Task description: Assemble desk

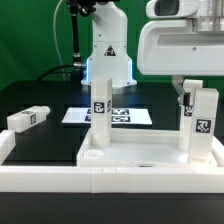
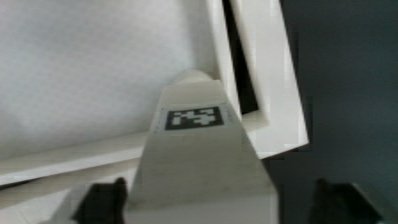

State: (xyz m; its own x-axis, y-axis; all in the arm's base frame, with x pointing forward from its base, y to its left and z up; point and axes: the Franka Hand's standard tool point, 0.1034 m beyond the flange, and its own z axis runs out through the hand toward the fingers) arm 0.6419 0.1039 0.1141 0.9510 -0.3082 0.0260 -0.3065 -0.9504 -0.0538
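The white tabletop panel (image 1: 150,152) lies rim up at the front of the table. One tagged leg (image 1: 100,108) stands upright in its corner on the exterior view's left. A second leg (image 1: 205,120) stands upright in the corner on the exterior view's right. My gripper (image 1: 194,98) is at the top of this second leg. In the wrist view the leg (image 2: 196,130) stands between my fingers (image 2: 107,200) over the panel's rimmed corner (image 2: 267,110). The gripper (image 2: 221,202) is open, with a gap showing beside one finger. A third leg (image 1: 28,119) lies loose on the exterior view's left.
The marker board (image 1: 125,116) lies flat behind the panel, in front of the robot base (image 1: 108,55). A long low white border rail (image 1: 110,190) runs along the front edge, with another at the left (image 1: 12,145).
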